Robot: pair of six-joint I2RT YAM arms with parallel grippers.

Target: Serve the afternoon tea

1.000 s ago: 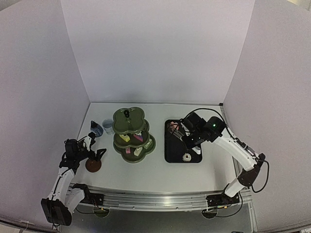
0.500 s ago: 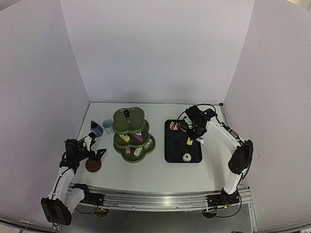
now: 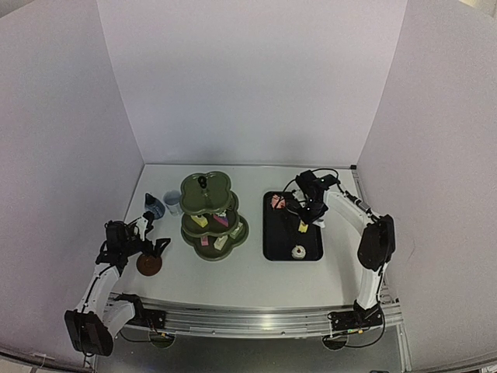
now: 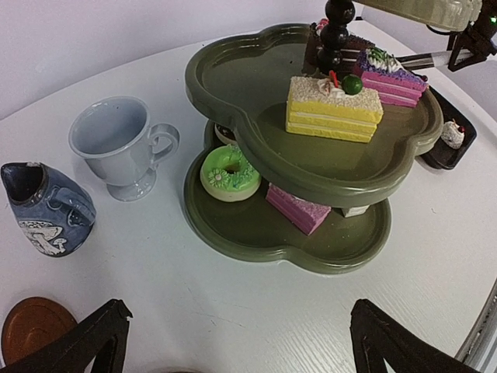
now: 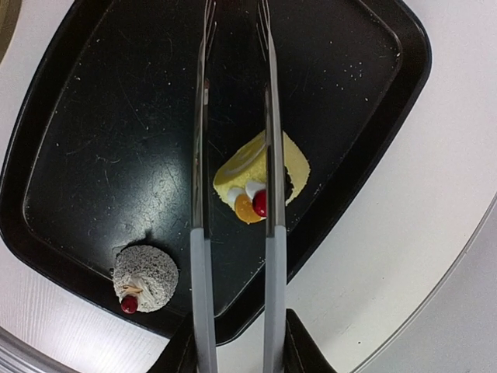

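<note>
Holds metal tongs [image 5: 198, 155] clamped in right end effector [image 5: 237, 346] over black tray [image 5: 93, 116], blades slightly apart — puts yellow pastry [image 5: 252, 175] in the tray just right of the gap, under the right blade, long axis slanting across it, white cherry-topped pastry [image 5: 145, 276] off left; shows left end effector [image 4: 237, 334] wide open, well apart, facing green stand [image 4: 233, 109] — cake slices and a doughnut on its tiers.

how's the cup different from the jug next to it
The cup is plain pale grey-blue; the jug is dark blue with a mushroom picture. The cup stands on a foot; the jug is squat with a pointed spout. Both stand upright beside the stand.
</note>
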